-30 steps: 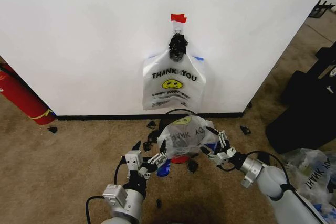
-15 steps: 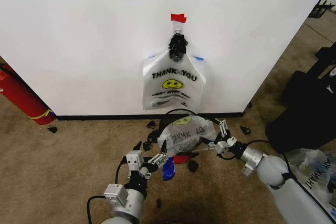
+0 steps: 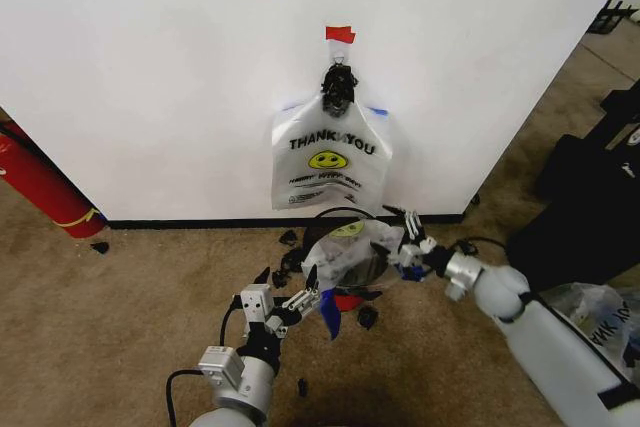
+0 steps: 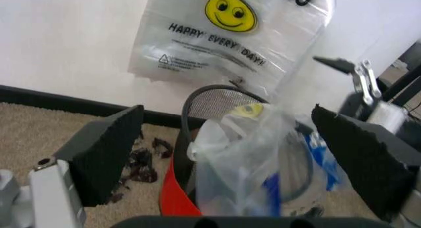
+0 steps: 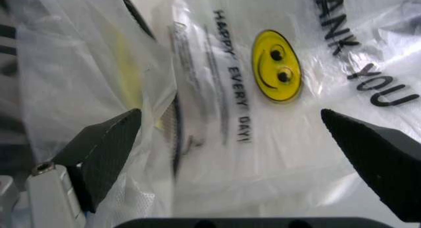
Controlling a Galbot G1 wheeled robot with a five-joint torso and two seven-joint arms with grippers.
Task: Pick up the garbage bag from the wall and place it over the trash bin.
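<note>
A white "THANK YOU" garbage bag (image 3: 331, 161) with a yellow smiley hangs from a hook on the wall (image 3: 150, 67), under a piece of red tape (image 3: 340, 34). Below it stands the trash bin (image 3: 334, 215), black mesh with a red base, and a second such bag (image 3: 350, 252) lies crumpled over its top. My left gripper (image 3: 288, 289) is open just in front of the bin, nothing between its fingers. My right gripper (image 3: 405, 239) is open at the bin's right rim, against the draped bag. The right wrist view looks at the hanging bag (image 5: 276, 90).
A red cylinder with a yellow band (image 3: 40, 187) leans at the left wall. Black scraps (image 3: 285, 265) litter the carpet around the bin. A black case (image 3: 580, 217) and a clear lettered bag (image 3: 600, 322) lie at the right.
My right gripper has moved up and left, from in front of the bin to its right rim near the wall. The draped bag has bunched up. My left gripper has barely moved.
</note>
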